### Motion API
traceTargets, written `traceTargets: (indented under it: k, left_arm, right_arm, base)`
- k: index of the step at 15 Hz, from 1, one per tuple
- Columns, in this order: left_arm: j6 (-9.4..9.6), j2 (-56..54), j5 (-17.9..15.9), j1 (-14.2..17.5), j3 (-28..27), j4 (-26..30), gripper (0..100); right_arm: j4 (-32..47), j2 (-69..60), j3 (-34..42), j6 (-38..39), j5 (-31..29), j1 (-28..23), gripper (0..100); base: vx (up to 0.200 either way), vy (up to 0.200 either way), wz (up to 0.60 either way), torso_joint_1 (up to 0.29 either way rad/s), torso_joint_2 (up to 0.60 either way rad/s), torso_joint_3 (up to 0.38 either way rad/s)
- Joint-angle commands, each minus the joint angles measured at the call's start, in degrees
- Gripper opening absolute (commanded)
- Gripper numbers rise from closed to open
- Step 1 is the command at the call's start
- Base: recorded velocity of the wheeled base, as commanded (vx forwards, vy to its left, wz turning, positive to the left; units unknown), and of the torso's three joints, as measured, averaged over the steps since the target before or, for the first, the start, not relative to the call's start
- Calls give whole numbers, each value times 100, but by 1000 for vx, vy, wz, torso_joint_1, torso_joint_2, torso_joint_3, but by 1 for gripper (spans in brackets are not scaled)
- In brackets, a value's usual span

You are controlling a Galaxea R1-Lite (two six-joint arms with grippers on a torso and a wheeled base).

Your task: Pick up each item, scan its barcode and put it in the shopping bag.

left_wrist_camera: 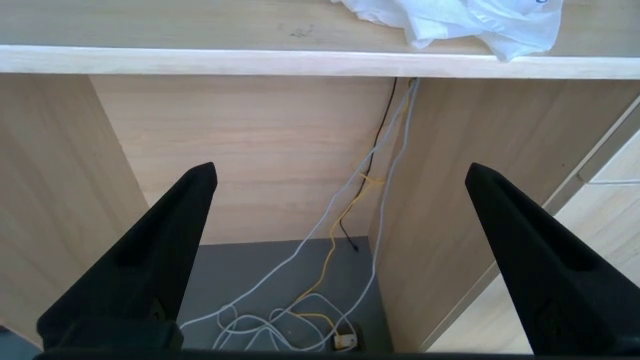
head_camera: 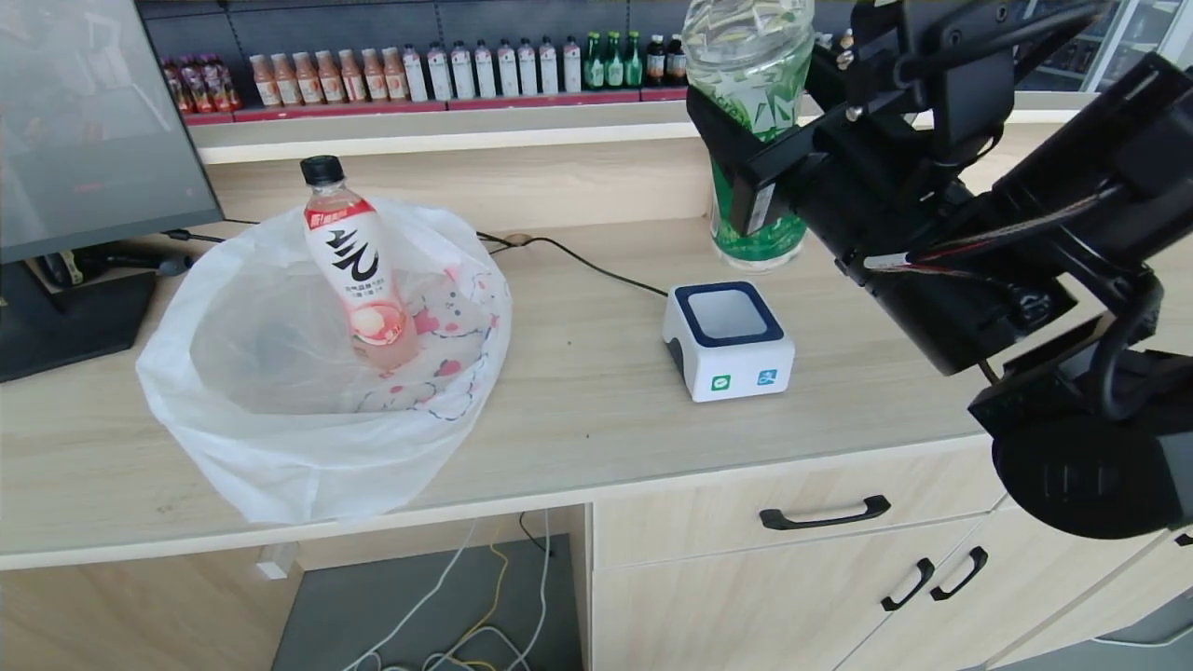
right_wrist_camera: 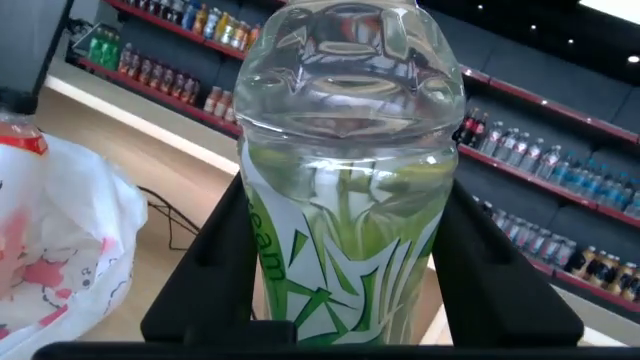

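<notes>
This is a shop: a checkout counter (head_camera: 596,401) carries a scanner (head_camera: 729,340) and a screen (head_camera: 93,121), with shelves (head_camera: 373,105) of drink bottles (head_camera: 447,70) behind.

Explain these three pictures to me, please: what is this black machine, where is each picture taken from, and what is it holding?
This is a two-armed robot at a shop counter. The wide picture comes from a camera on its head, looking down at the counter. On it are a white shopping bag with a pink drink bottle leaning inside, a small white barcode scanner, and a monitor on the left.

The other two pictures come from cameras on its wrists. The right gripper, a two-fingered clamp, is shut on a green-labelled clear bottle, held upright. That arm's wrist camera sees the bottle up close. The left gripper hangs open below the counter's edge, facing loose cables underneath.
</notes>
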Motion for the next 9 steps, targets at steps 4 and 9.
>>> traceTargets:
  k: [4, 9]
  left_arm:
    - [-1, -1, 0, 1, 0, -1, 100]
    - [-1, -1, 0, -7, 0, -1, 100]
  right_arm:
    - [3, 172, -13, -343, 372, -28, 0]
    - [11, 216, 128, -1046, 1084, -169, 0]
  base:
    - [0, 0, 0, 0, 0, 0]
    - [0, 0, 0, 0, 0, 0]
